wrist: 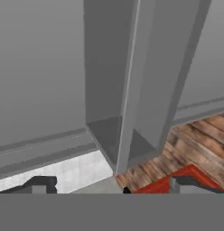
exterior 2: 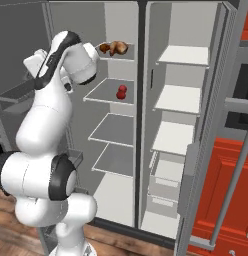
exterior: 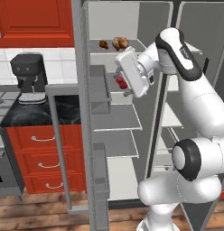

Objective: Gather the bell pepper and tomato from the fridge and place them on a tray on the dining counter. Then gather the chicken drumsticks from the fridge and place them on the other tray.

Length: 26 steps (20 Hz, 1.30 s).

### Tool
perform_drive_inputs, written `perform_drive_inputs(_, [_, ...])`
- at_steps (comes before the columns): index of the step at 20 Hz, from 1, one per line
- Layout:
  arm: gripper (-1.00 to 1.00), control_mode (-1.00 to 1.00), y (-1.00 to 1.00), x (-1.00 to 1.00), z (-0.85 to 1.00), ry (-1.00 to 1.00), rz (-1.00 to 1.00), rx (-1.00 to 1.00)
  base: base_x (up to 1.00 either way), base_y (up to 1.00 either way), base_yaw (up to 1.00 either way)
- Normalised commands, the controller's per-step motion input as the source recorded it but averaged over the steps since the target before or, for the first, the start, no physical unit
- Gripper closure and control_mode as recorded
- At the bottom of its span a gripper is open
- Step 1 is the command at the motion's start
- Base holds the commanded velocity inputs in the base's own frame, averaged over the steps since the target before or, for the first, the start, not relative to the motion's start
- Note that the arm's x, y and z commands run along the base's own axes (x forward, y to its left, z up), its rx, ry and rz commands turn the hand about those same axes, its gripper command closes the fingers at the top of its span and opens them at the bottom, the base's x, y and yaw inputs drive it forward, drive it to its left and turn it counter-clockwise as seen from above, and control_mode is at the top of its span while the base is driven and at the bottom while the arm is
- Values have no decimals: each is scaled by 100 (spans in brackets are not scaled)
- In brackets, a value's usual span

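The fridge [exterior 2: 114, 129] stands with both doors open. On its second shelf sit two small red pieces [exterior 2: 121, 92], the tomato and the bell pepper; which is which I cannot tell. In the left base view they [exterior: 121, 83] are half hidden behind my hand, which is well away from them. Both chicken drumsticks, one dark [exterior: 104, 44] and one tan [exterior: 120, 43], lie on the top shelf [exterior 2: 114, 47]. My gripper [wrist: 114, 187] is open, its fingertips [wrist: 39, 185] wide apart, with a red shape low between them. The trays and the dining counter are out of view.
The left fridge door with its bins [exterior: 99, 92] stands close to my hand. A coffee machine [exterior: 29, 76] sits on the black counter over red drawers [exterior: 46, 158]. The right door [exterior 2: 211, 130] hangs open beside red cabinets [exterior 2: 231, 190].
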Motion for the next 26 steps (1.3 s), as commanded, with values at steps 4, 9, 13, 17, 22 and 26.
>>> perform_drive_inputs(4, [-100,-100,-33,-34,-40,-53,8,-43,0,0,0])
perform_drive_inputs(9, [-100,-100,-36,-66,-52,-39,4,-37,0,0,0])
perform_drive_inputs(13, [-100,-100,-43,-60,-58,-33,1,-30,0,0,0])
perform_drive_inputs(17, [-100,-100,-44,-48,-30,-28,-7,-7,0,0,0])
perform_drive_inputs(22, [-100,-100,-39,-50,-12,-44,-11,-10,0,0,0])
perform_drive_inputs(26, [-100,-100,-30,-49,-3,-39,-15,-7,0,0,0])
